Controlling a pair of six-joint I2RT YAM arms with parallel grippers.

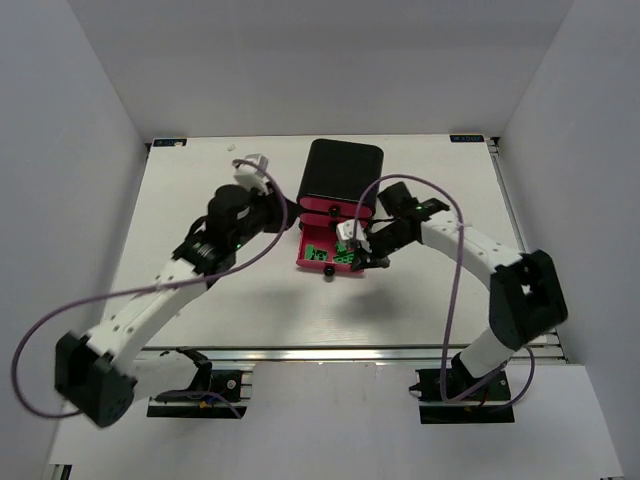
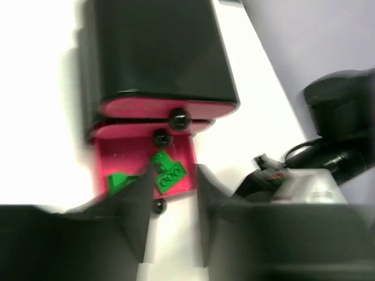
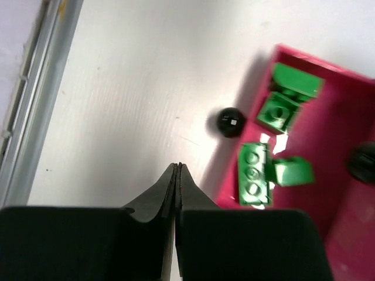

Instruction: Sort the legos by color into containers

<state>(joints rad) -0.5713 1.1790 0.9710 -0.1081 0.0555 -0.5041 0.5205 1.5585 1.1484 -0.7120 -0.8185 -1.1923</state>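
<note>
At the far middle of the counter (image 1: 260, 310), a black box (image 1: 340, 168) with three pink drawers (image 2: 135, 109), stacked. Upper two pushed in; bottom drawer (image 1: 302, 258) pulled out toward the arms. Inside it, dark green legos (image 3: 255, 175), four by the right wrist view, loose on the pink floor. Left pincer (image 2: 171, 228): fingers narrowly parted, nothing between them but the bottom drawer's black knob (image 2: 157, 205) showing beyond; view blurred. Right pincer (image 3: 177, 170): pressed fully together, empty, poised over bare counter just beside the drawer's front corner, near the same knob.
</note>
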